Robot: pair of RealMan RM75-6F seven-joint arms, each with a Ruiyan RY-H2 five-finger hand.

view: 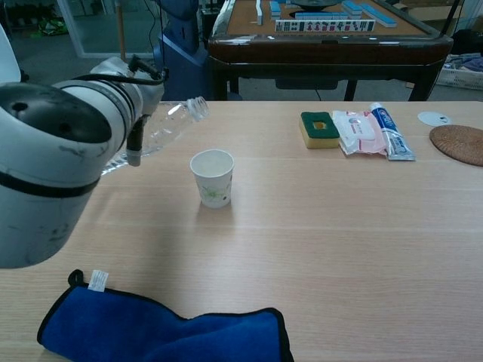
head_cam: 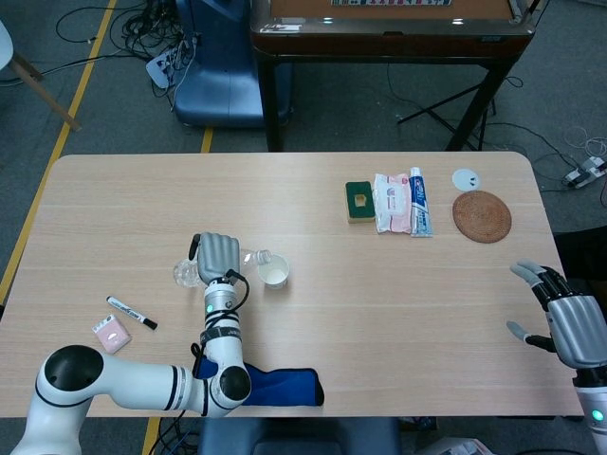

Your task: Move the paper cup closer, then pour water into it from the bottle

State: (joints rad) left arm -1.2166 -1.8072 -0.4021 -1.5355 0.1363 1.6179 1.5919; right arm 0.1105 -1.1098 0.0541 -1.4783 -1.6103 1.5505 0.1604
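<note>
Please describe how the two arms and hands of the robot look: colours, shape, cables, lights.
The left arm is glossy white, rounded, with black joints and bands. A black cable loops behind the grey metallic left hand, above a small green light. The right hand is grey too, with a green light below it.

Clear bottle (view: 162,128) tilts above upright white paper cup (view: 212,177).

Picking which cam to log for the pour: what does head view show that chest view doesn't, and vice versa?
Only head view: the right robot hand, open at the table's right edge, plus the marker and the pink item. Only chest view: the blue tiles on top of the table behind. Both: the left robot hand holding the tilted bottle, the paper cup, the blue cloth, the sponge.
</note>
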